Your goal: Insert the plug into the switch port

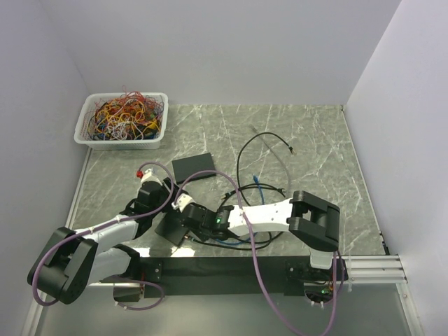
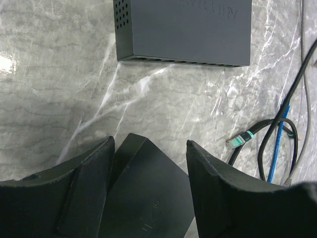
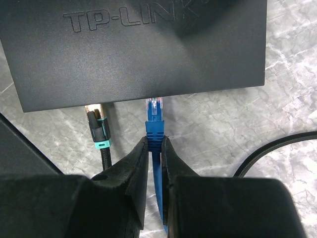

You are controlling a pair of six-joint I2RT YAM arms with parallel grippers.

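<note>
My right gripper (image 3: 155,141) is shut on the blue plug (image 3: 154,116), just behind its clear tip. The tip sits at the front edge of the black TP-LINK switch (image 3: 148,54), at a port mouth. A black plug with a teal band (image 3: 99,131) sits in the port to its left. My left gripper (image 2: 151,141) has its jaws wide around a corner of this switch (image 2: 148,193), not yet closed on it. In the top view the switch (image 1: 173,229) lies near the front edge, with the left gripper (image 1: 170,203) and the right gripper (image 1: 196,217) over it.
A second dark box (image 2: 183,29) with a row of ports lies farther back, also in the top view (image 1: 192,166). A loose teal-banded plug (image 2: 241,140) and black and blue cables (image 1: 266,161) lie to the right. A white basket of tangled wires (image 1: 122,119) stands at the back left.
</note>
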